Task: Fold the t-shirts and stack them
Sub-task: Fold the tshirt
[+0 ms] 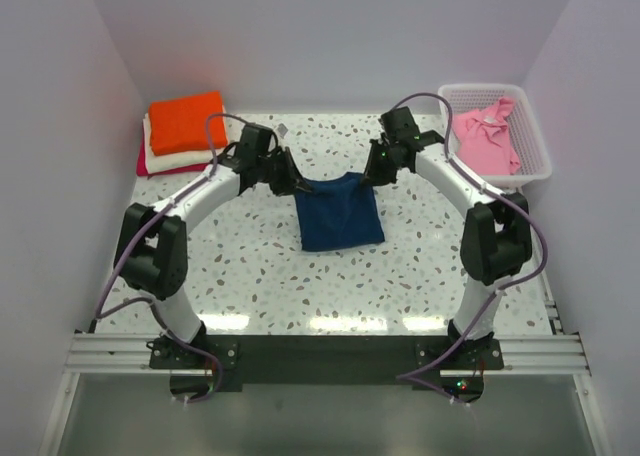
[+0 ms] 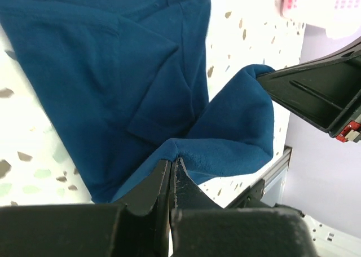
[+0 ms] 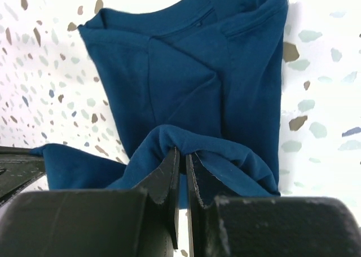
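Top external view gives me the whole bench (image 1: 250, 266), speckled white. The navy tee (image 1: 340, 216) is the biggest piece in play: it sits mid-bench, a little toward the far edge. Its far part lies flat and its near edge is raised between the two arms.

The basket (image 1: 535, 161) sits in the far right corner with the pink tee (image 1: 485, 136) crumpled inside. In the far left corner I see the folded stack: orange tee (image 1: 185, 121) on top, cream tee (image 1: 175, 161) under it, and a sliver of magenta tee (image 1: 143, 161) at the bottom.

My left gripper (image 1: 298, 186) is at the navy tee's near left corner. In its wrist view the fingers are pressed together with a fold of blue cloth pinched at the tips. My right gripper (image 1: 372, 173) is at the near right corner, likewise clamped on a bunched ridge of the same cloth. Both wrist views show the tee below with its sides folded inward over the body.
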Tool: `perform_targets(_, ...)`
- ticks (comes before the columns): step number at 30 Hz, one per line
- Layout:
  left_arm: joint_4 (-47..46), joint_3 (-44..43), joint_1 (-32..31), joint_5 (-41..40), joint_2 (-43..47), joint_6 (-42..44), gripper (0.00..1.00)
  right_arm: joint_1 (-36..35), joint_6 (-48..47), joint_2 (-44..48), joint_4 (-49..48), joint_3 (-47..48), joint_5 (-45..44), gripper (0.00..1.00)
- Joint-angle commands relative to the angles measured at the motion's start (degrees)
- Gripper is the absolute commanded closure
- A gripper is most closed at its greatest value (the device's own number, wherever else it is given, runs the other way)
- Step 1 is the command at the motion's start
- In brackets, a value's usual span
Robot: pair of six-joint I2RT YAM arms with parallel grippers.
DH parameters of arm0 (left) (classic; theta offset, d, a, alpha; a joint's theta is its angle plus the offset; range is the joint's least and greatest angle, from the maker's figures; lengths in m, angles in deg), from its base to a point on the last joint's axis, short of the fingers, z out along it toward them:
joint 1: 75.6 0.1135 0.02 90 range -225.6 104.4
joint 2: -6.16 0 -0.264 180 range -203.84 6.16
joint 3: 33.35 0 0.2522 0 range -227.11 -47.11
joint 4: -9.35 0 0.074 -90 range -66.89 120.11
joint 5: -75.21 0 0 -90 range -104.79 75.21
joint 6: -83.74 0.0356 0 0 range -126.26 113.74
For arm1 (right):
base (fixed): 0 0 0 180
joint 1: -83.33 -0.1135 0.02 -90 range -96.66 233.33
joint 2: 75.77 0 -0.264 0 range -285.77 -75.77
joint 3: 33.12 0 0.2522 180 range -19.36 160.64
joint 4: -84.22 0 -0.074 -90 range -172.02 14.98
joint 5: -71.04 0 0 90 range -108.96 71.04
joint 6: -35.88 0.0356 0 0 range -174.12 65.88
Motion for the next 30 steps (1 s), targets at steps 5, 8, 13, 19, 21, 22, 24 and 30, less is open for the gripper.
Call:
perform_targets(5,-5.7,-4.9,4.7,2.0,-6.6,-1.5,1.0,3.0,-0.9,-9.2,-3.0,9.6,4.8,1.0)
perform_targets(8,-6.4,-7.2,7.0,2.6,-10.2,-1.6,1.0,3.7,-0.4,-15.0,-4.1,14.9,6.7,1.0)
perform_targets(13,-7.1,-10.7,10.3,2.4,-16.5,-1.2,1.0,4.1,-0.1,-25.8,-4.1,27.9,8.6,1.0)
perform_targets(19,-11.1,-12.2,13.3,4.2,-21.9,-2.4,1.0,5.2,2.3,-35.7,-8.3,37.5,13.4,0.98)
perform_targets(21,-10.3,-14.0,13.5,4.1,-24.7,-2.2,1.0,5.2,4.0,-36.9,-10.5,38.3,13.9,0.94)
perform_targets(22,-9.8,-14.7,13.5,3.9,-25.5,-2.4,1.0,5.2,4.4,-38.2,-10.7,39.3,13.9,0.93)
perform_targets(24,-9.9,-14.9,13.5,3.8,-27.8,-2.7,1.0,5.3,5.4,-39.5,-10.8,40.2,14.4,0.92)
perform_targets(30,-10.6,-11.2,12.9,1.8,-28.9,-4.5,1.0,5.2,7.7,-37.0,-15.5,25.9,12.9,1.0)
